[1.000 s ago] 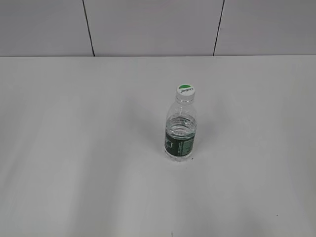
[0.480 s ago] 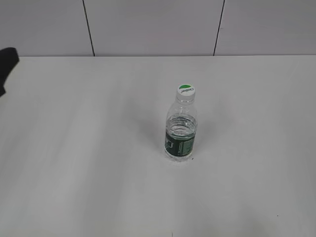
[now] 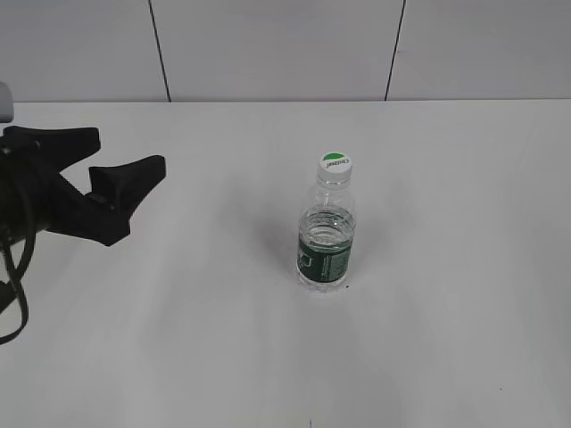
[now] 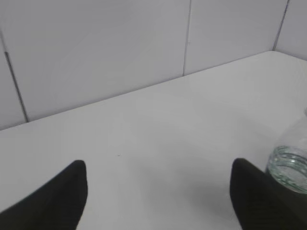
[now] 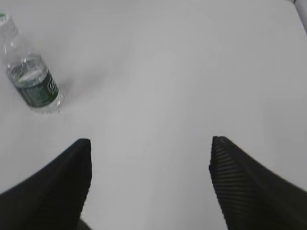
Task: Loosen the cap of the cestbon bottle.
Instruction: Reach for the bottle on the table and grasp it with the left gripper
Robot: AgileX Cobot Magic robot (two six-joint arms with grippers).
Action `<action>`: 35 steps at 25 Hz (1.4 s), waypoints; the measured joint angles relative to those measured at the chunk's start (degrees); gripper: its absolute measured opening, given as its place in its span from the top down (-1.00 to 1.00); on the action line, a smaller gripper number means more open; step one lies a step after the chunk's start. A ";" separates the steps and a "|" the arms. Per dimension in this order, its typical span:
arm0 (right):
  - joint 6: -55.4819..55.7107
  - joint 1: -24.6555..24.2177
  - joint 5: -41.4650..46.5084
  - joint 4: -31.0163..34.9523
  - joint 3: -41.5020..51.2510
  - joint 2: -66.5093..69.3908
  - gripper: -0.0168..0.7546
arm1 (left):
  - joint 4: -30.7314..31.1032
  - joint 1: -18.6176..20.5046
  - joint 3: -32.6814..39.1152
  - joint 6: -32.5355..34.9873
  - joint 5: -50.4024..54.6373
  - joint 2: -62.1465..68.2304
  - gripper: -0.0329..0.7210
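One cestbon bottle (image 3: 326,239), cap (image 3: 335,164) on, well right of the left gripper (image 3: 125,156); both grippers, including the right gripper (image 5: 149,148), have jaws spread, empty.

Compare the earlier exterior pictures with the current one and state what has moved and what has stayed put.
The left gripper has come into the exterior view from the left edge, jaws open and holding nothing, reaching toward the cestbon bottle but well short of it. The bottle stands upright on the same spot of the table, its cap still on. The right gripper is absent from that view throughout.
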 joint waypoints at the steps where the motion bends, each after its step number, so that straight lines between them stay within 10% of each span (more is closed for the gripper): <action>1: -0.28 0.00 -2.36 -0.01 0.04 1.64 -0.56 | 1.25 0.01 -0.08 -1.09 -1.51 1.08 -0.55; 14: -15.17 0.00 -27.64 11.39 -0.02 22.09 -0.56 | 18.50 -0.02 -4.43 -8.69 -14.03 17.15 -0.55; 23: -16.81 0.00 -33.15 12.47 -0.02 25.86 -0.56 | 39.96 2.16 -17.19 -20.85 -15.21 29.42 -0.55; 35: -17.33 0.00 -37.07 12.79 -0.02 25.86 -0.56 | 49.20 2.76 -29.52 -21.84 -21.96 41.73 -0.55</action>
